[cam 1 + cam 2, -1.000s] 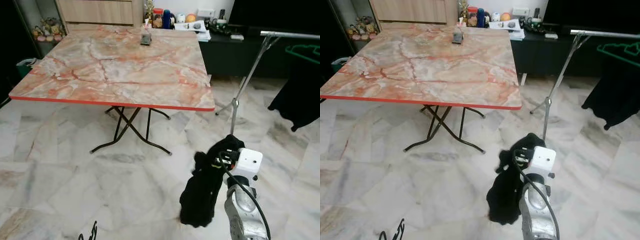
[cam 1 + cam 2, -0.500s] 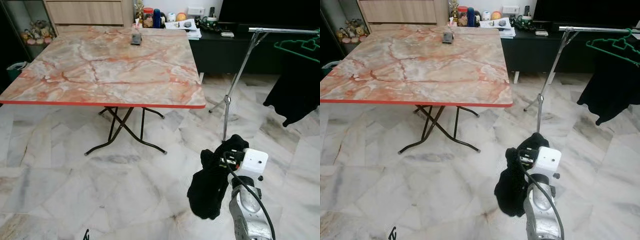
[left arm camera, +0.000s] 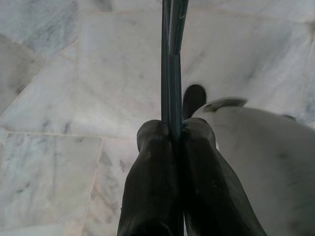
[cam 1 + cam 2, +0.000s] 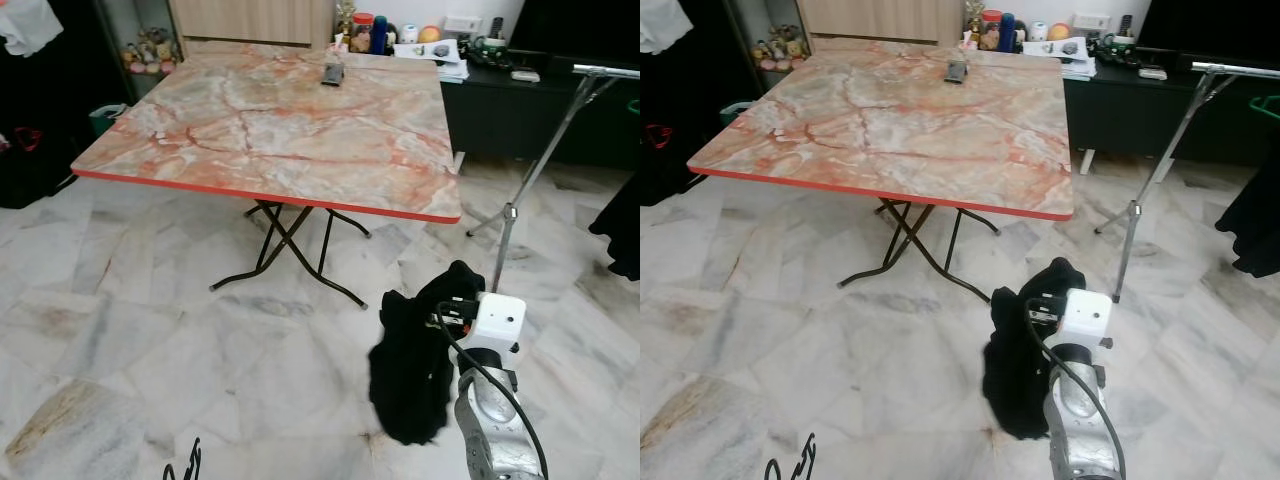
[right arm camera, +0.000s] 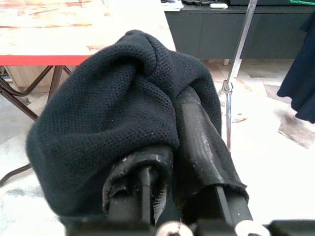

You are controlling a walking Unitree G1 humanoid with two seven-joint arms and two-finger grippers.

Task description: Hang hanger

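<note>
Hanging from the right gripper (image 4: pixel 452 300), a black garment (image 4: pixel 410 370) droops over the marble floor (image 4: pixel 120 330) near the folding table (image 4: pixel 280 130) and rack pole (image 4: pixel 530 180). From the left wrist, the left gripper (image 3: pixel 173 135) is pinched tight on a thin black hanger (image 3: pixel 171 54). From the right wrist, the right gripper's fingers (image 5: pixel 199 132) are wrapped in that cloth, clamped on it.

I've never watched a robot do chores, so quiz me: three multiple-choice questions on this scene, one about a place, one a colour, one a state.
1. Where is the table?
A. ahead on the robot's left
B. behind the rail
C. on its side

2. What colour is the cloth?
A. white
B. black
C. red

3. What is the left gripper doing?
A. hanging open
B. resting on the table
C. pinching a thin black hanger

Answers: 1 A, it stands left of the right gripper. 2 B, plainly black. 3 C, the fingers press on it.
</note>
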